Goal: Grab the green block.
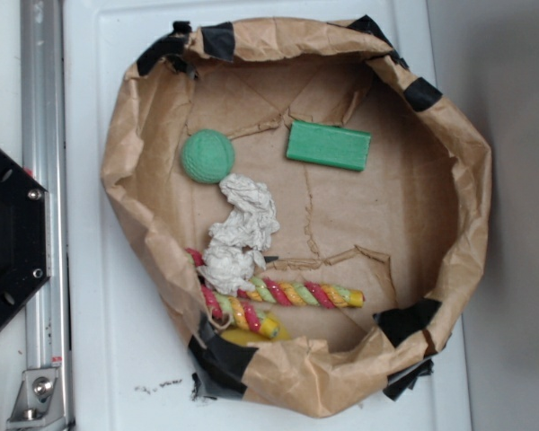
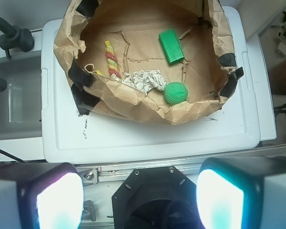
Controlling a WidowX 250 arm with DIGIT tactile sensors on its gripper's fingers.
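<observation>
The green block (image 1: 329, 145) is a flat bright-green slab lying on the floor of the brown paper-lined basin (image 1: 449, 135), toward its upper right. In the wrist view the green block (image 2: 171, 46) lies far ahead, in the back part of the basin. My gripper (image 2: 139, 200) is open, its two glowing fingertips (image 2: 57, 202) wide apart at the bottom of the wrist view, above the black robot base and well short of the basin. Nothing is between the fingers. The gripper does not show in the exterior view.
A round green textured ball (image 1: 207, 156) sits left of the block. Crumpled white paper (image 1: 241, 233) and a twisted coloured rope toy (image 1: 287, 294) lie lower in the basin. The black robot base (image 1: 9, 238) and a metal rail (image 1: 43, 180) stand at the left.
</observation>
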